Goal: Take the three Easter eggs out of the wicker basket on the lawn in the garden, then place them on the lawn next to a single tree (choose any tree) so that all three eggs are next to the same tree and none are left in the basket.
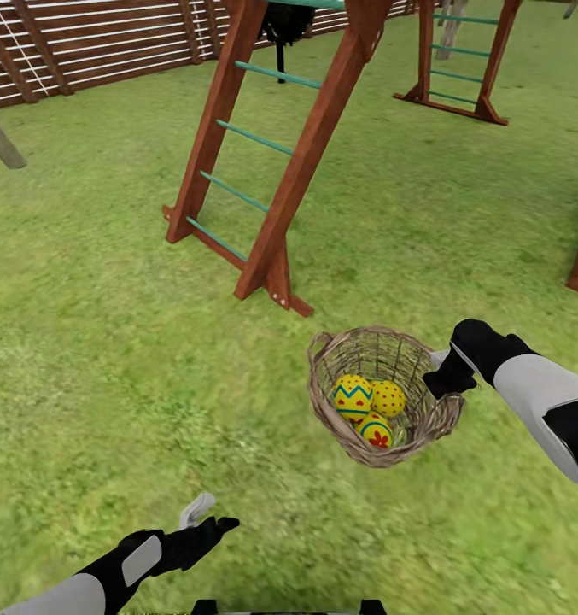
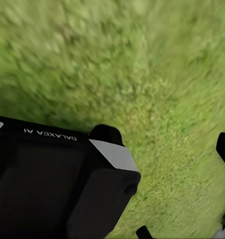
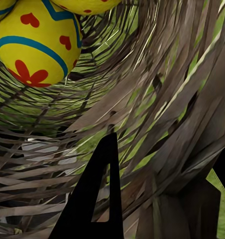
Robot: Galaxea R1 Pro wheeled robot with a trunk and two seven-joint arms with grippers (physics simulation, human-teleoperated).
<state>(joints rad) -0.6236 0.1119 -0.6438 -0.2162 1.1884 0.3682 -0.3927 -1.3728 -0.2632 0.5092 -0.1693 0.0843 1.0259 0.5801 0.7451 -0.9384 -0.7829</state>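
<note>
Head view: the wicker basket [image 1: 382, 395] sits right of centre on the lawn [image 1: 109, 342], all three Easter eggs [image 1: 370, 401] inside; nothing is delivered yet. The right claw [image 1: 442, 367] grips its rim; the left claw [image 1: 205, 512] hangs released at lower left.

Right wrist view: a finger [image 3: 95, 199] reaches inside the weave.

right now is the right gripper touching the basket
Touching. The right wrist view shows a finger inside the basket wall with wicker between the fingers; in the head view the right gripper sits on the rim.
</note>
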